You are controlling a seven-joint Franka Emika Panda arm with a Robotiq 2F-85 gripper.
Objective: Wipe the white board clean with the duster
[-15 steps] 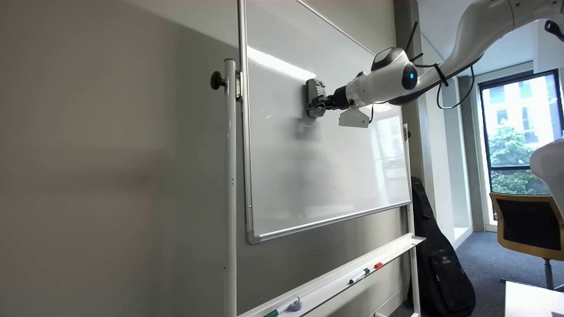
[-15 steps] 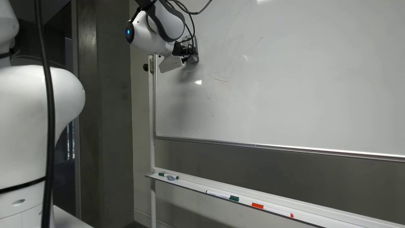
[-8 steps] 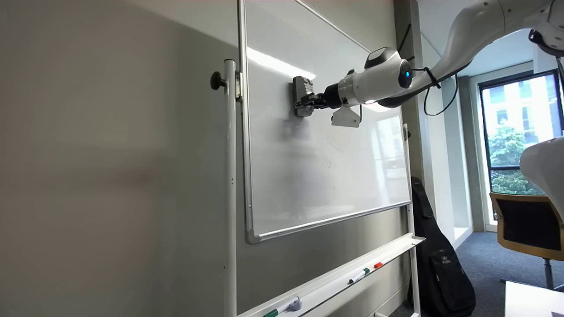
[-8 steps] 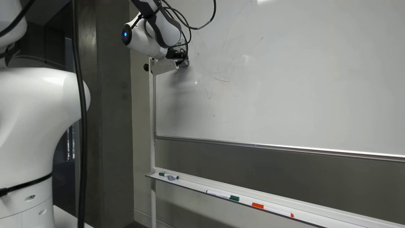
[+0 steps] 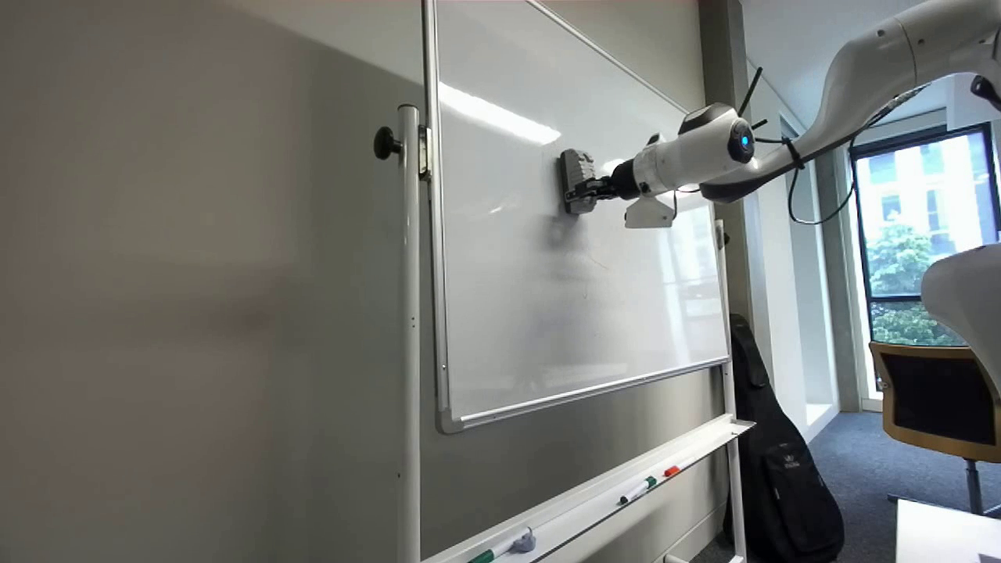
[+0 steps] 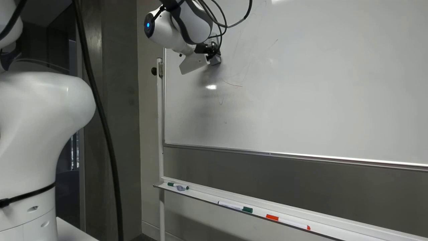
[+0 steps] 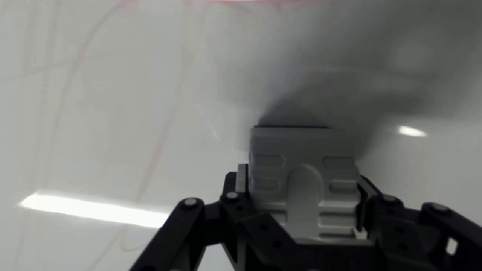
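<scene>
Duster [image 7: 303, 177], grey, one: pinched across its sides by gripper [image 7: 303, 190]; long axis near upright. Location: at white board [image 6: 317, 83], toward its left edge in an exterior view; contact judged likely, wiping face hidden. Key relation: faint strokes [image 6: 272, 45] lie to right of duster there, red stroke [image 6: 233, 84] right and below; strokes show to left in wrist view. Status, judged: wiping under way, incomplete; next pass calls for sideways, downward sweep.

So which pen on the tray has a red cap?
The rightmost pen in both exterior views; the middle pen and leftmost pen have green ones.
</scene>
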